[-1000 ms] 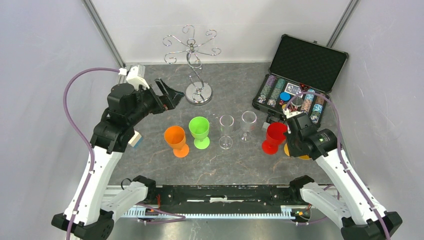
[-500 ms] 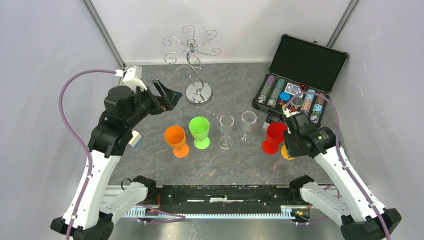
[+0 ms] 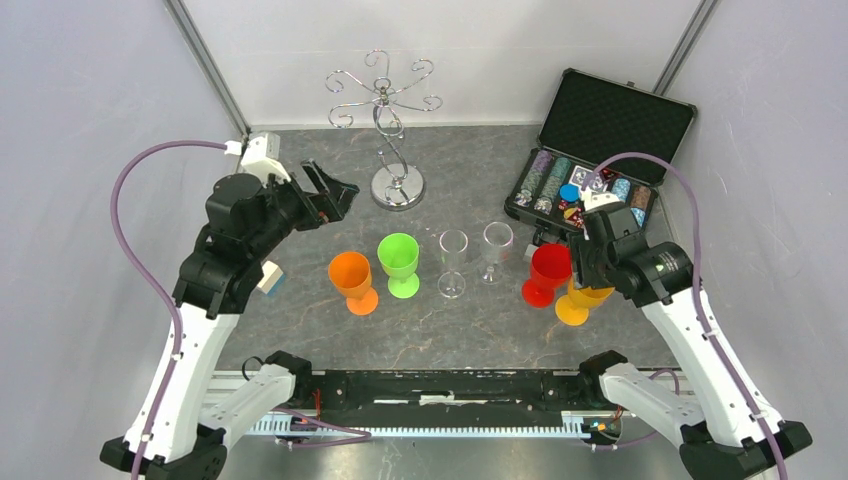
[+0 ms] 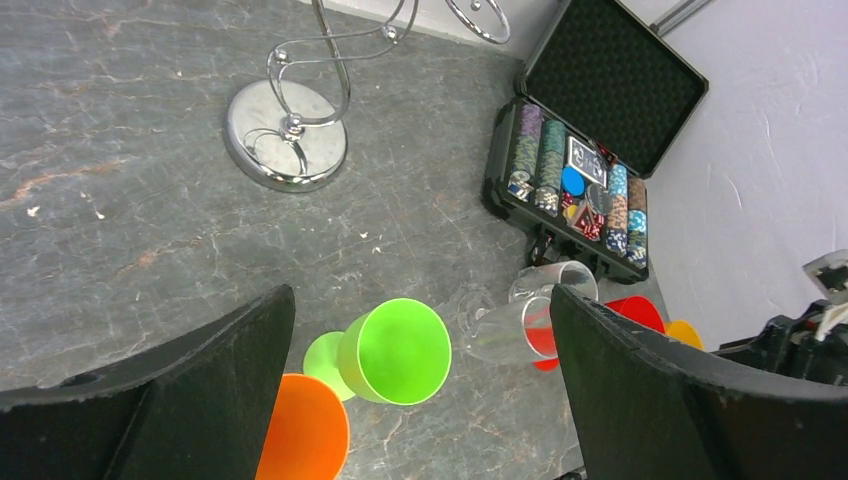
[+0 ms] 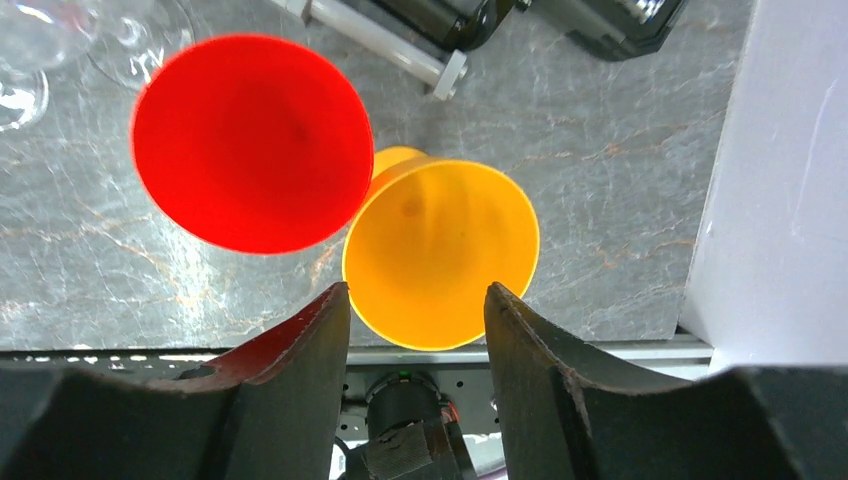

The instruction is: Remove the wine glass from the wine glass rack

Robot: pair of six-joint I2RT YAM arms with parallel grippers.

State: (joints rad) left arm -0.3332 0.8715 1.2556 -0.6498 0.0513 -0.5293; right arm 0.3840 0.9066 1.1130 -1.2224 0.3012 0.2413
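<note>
Top view: the wine glass rack (image 3: 397, 187) stands bare, far centre. The yellow wine glass (image 3: 582, 300) stands near right, just beside a red glass (image 3: 548, 268), under the right gripper (image 3: 588, 272).

Left wrist: the left gripper (image 4: 418, 300) gapes, empty.

Right wrist: jaws apart astride its bowl. Best to rise straight up so no finger clips either rim. The glass points mouth up, long axis vertical.

Left pincer (image 3: 333, 190): jaws wide. Ahead of it, bare worktop (image 4: 130, 200) runs up to the wine glass rack (image 4: 290, 135), with nothing between. Low between its fingers, the green cup (image 4: 392, 350) and orange cup (image 4: 305, 435) crowd the way down.

Right pincer (image 5: 415, 300): jaws parted over the yellow cup (image 5: 440, 250). Red cup (image 5: 250, 140) just beside on its left, side wall (image 5: 780, 180) near on its right.
</note>
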